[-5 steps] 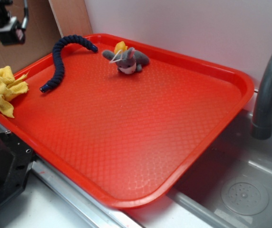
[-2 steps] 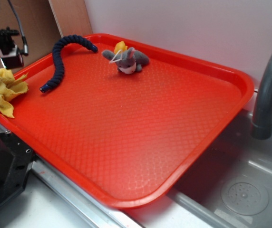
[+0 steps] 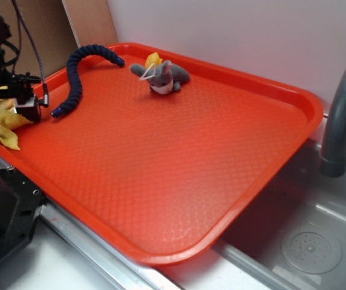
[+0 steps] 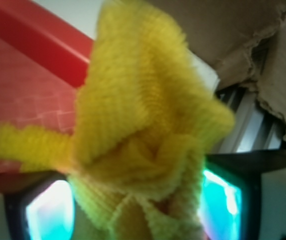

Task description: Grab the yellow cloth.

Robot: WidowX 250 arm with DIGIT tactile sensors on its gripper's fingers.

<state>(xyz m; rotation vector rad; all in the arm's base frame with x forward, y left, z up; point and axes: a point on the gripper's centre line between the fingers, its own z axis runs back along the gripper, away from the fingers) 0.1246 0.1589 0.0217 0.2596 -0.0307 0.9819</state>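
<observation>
The yellow cloth (image 3: 2, 124) lies crumpled on the left rim of the red tray (image 3: 306, 104), partly hidden by my gripper (image 3: 0, 110), which is down on top of it. In the wrist view the cloth (image 4: 143, 120) fills the middle, bunched up between my two fingers. The left finger (image 4: 48, 215) and the right finger (image 4: 225, 200) stand wide apart on either side of it. The gripper (image 4: 138, 210) is open around the cloth.
A dark blue rope (image 3: 75, 78) curves along the tray's far left. A grey plush animal (image 3: 161, 75) with a small yellow bit lies at the tray's back. A grey faucet (image 3: 341, 115) and sink (image 3: 312, 244) are at the right. Cardboard (image 3: 88, 21) stands behind.
My gripper has come down and forward from the upper left onto the yellow cloth, and now covers much of it. Nothing else on the tray has moved.
</observation>
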